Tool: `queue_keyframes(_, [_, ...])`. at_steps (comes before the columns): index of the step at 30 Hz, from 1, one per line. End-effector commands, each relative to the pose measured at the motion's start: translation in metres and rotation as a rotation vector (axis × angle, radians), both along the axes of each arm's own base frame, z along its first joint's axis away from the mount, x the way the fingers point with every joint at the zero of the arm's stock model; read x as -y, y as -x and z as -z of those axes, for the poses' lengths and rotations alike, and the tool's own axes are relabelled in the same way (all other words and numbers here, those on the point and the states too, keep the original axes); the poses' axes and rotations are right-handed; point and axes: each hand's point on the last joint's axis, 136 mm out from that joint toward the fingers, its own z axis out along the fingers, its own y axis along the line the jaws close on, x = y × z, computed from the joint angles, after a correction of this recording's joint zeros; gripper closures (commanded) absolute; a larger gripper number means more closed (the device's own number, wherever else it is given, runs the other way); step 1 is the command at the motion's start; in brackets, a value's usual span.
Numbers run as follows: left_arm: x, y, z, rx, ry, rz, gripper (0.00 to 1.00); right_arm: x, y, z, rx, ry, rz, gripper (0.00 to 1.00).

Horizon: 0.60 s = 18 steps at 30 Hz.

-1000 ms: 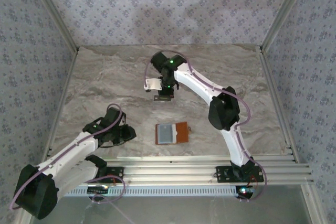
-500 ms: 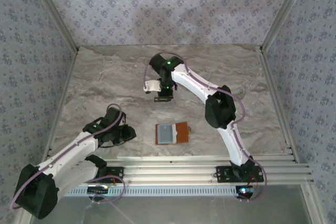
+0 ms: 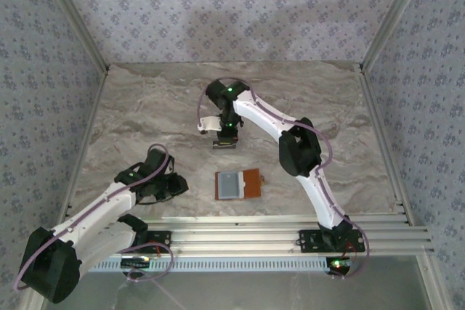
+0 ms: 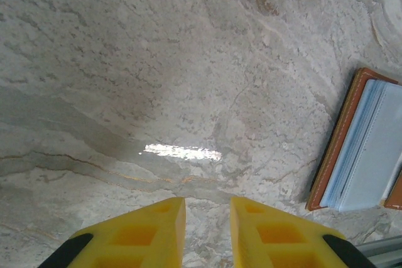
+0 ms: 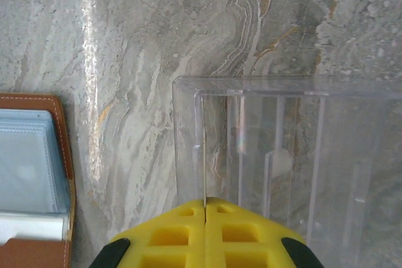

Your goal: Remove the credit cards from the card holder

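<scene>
We've got a grey-beige marbled table (image 3: 145, 114) with rusty veins, an orange-brown card holder (image 3: 240, 184) that's pale blue inside, a yellow left gripper (image 4: 207, 205) and right gripper (image 5: 205, 204), a clear rack (image 5: 276, 149), and lilac walls (image 3: 240, 12), probably tiny-floral.

1 card holder (image 3: 251, 183), 1 clear rack (image 5: 276, 149), 2 grippers: L gripper (image 4: 206, 208), R gripper (image 5: 205, 203)

Bare marble table (image 4: 157, 80) lies open between the left gripper (image 4: 207, 205) and the card holder (image 4: 364, 149), with nothing in the way. A strip of bare table separates the card holder from the clear plastic rack (image 5: 282, 155). The right gripper (image 5: 205, 204) hangs over the rack's edge, and the right arm (image 3: 294, 150) arches across mid-table. The left, far and right stretches lie free.
</scene>
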Motion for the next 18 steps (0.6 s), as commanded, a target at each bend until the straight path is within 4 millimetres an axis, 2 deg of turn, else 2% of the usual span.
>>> queue_keyframes(1, [0.002, -0.001, -0.012, 0.001, 0.017, 0.005, 0.74, -0.003, 0.007, 0.005, -0.056, 0.010, -0.006, 0.98])
queue_keyframes(4, [0.002, -0.001, -0.012, 0.001, 0.016, 0.006, 0.74, -0.008, -0.004, 0.000, -0.008, -0.011, 0.007, 0.79])
queue_keyframes(6, [0.002, -0.002, -0.013, 0.004, 0.016, 0.004, 0.74, -0.012, -0.019, -0.010, 0.061, -0.034, 0.026, 0.72])
queue_keyframes(10, [0.003, -0.005, -0.016, 0.012, 0.017, 0.006, 0.74, -0.017, -0.044, -0.038, 0.187, -0.106, 0.081, 0.69])
queue_keyframes(14, [0.008, -0.009, -0.020, 0.018, 0.029, 0.017, 0.74, -0.017, -0.043, -0.068, 0.231, -0.183, 0.111, 0.68])
queue_keyframes(18, [0.021, -0.016, -0.026, 0.031, 0.064, 0.050, 0.75, -0.013, -0.037, -0.093, 0.252, -0.259, 0.193, 0.68])
